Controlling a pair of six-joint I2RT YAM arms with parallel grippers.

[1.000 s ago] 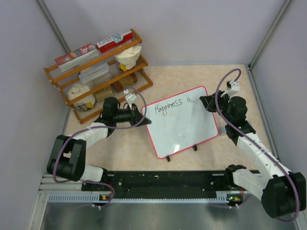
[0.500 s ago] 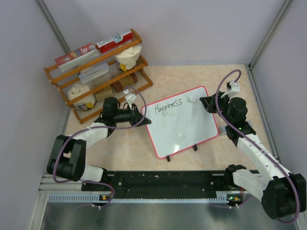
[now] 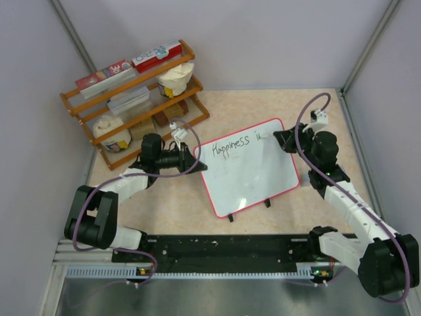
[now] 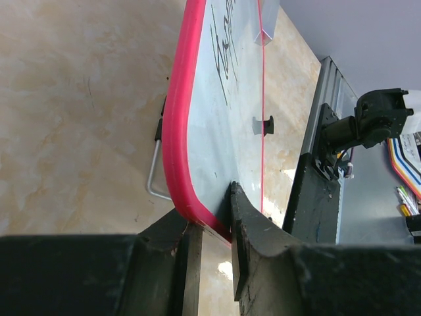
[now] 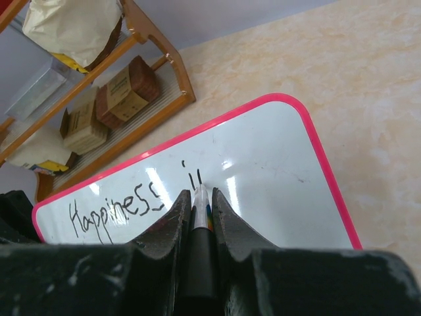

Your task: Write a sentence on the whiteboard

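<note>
The whiteboard [image 3: 253, 172], white with a red rim, lies tilted on its small black feet mid-table. On it the sentence [image 3: 231, 146] reads "Happiness" followed by an "i" and one more stroke. My left gripper [image 3: 195, 160] is shut on the board's left corner; in the left wrist view the rim [image 4: 176, 151] sits between its fingers. My right gripper [image 3: 279, 139] is shut on a marker [image 5: 200, 217] with a white tip section and black body. The tip touches the board just below the newest stroke [image 5: 197, 176].
A wooden rack [image 3: 135, 95] with boxes and bags stands at the back left, close behind my left arm. Grey walls close in the sides and back. The black base rail [image 3: 223, 250] runs along the near edge.
The right gripper with the marker has shifted very slightly; a little more ink shows after the "i". The left arm and the board have not moved.
</note>
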